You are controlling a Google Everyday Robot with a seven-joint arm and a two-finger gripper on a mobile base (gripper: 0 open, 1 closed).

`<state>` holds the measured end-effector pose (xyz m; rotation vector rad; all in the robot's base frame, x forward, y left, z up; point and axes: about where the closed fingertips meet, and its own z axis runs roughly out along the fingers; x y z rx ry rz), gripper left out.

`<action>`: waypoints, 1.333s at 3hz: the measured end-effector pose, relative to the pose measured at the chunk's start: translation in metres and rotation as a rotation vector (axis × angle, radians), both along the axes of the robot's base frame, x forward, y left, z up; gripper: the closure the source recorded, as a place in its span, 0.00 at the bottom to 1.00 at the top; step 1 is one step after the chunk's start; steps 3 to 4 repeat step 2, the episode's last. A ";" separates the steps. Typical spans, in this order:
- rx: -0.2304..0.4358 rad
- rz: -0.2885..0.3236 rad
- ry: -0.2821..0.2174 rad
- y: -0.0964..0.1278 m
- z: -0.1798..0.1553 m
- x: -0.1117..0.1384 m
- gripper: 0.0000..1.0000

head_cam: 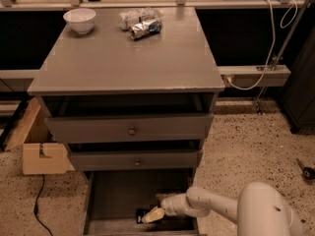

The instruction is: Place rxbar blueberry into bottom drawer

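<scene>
The rxbar blueberry [141, 214], a small dark wrapper, sits low in the open bottom drawer [113, 193], near its front edge and right of the middle. My gripper [151, 215] reaches into that drawer from the right on the white arm [206, 205]. It is open at the bar's right end. I cannot tell whether the bar touches the drawer floor.
The two upper drawers [132, 130] with round knobs are slightly open above the bottom drawer. A white bowl [79, 19] and crinkled foil packets [142, 23] lie at the back of the cabinet top. A cardboard box [42, 156] stands on the floor at the left.
</scene>
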<state>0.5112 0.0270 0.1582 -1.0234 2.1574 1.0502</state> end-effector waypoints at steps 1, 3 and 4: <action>0.001 -0.036 -0.046 -0.019 0.019 0.006 0.00; 0.031 -0.107 -0.123 -0.071 0.064 0.000 0.00; 0.031 -0.107 -0.123 -0.071 0.064 0.000 0.00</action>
